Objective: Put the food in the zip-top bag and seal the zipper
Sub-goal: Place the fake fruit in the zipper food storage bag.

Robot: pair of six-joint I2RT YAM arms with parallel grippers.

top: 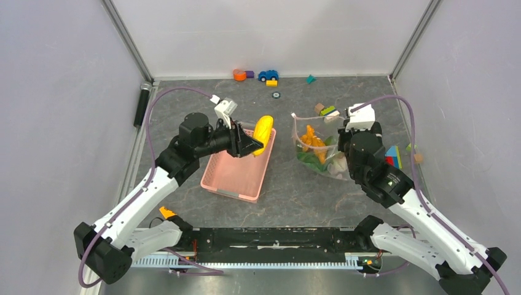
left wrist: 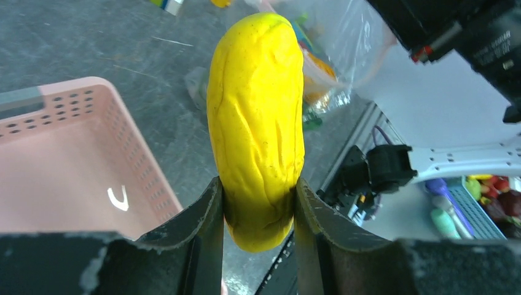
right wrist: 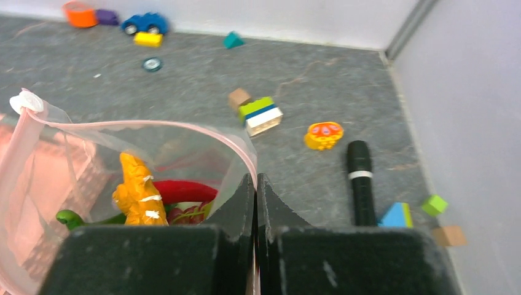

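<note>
Plainly, the two arms split the work: one carries food, the other presents the bag. The left gripper (left wrist: 258, 187) is pinching the yellow mango (left wrist: 257, 123) low on its body, a finger pressed to each side, so most of the fruit stands out beyond the fingertips and can lead the way into an opening. In the top view it hangs over the far right corner of the pink basket (top: 239, 175), the corner nearest the bag, which suggests it is on its way across to the right. The right gripper (right wrist: 256, 184) has its fingers pressed together on the rim of the zip-top bag (top: 313, 150), clamping the pinkish zip strip (right wrist: 153, 125) and lifting that edge off the table. Held so, the strip arches into a wide loop and the mouth gapes toward the left, facing the mango. The white slider tab (right wrist: 26, 101) sits at the far left end of the strip, clear of the opening, so the zipper is not yet run shut. Inside lie an orange piece (right wrist: 138, 193), a red chili (right wrist: 184, 189) and some green pieces. The toy car (top: 268, 75) and building blocks (right wrist: 261, 114) lie on the table beyond the bag, toward the far wall; not being food, they likely belong out there. The next move, I judge, needs the mango aimed end-first through that loop.
</note>
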